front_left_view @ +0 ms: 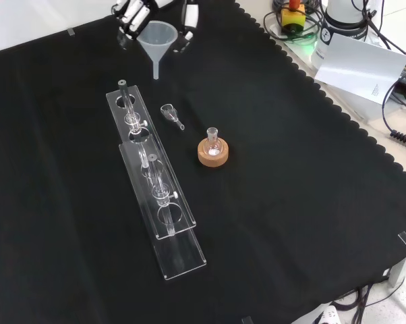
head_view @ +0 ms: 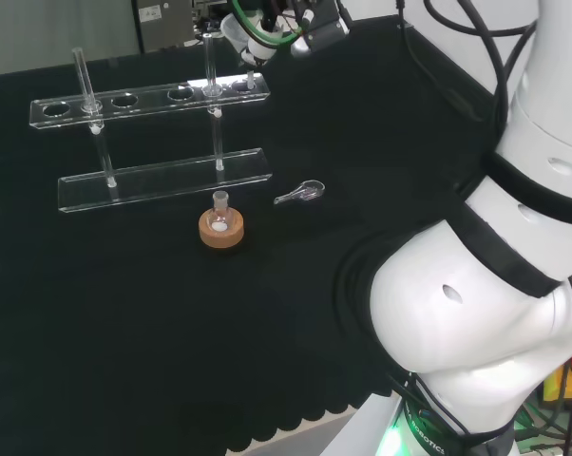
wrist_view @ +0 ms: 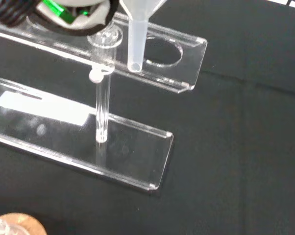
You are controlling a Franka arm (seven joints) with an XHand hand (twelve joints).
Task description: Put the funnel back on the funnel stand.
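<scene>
Funnel [front_left_view: 156, 40] above funnel stand [front_left_view: 152, 172], flask [front_left_view: 212, 143] nearby

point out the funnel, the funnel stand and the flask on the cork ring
funnel [front_left_view: 156, 37], front view, on its cone wall
funnel stand [front_left_view: 168, 202], front view, on the upper plate with the holes
flask [front_left_view: 212, 137], front view, on its neck above the cork ring [front_left_view: 212, 159]

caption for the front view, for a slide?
Hand holds the funnel above the end of the clear funnel stand; small flask on cork ring beside it.
</scene>
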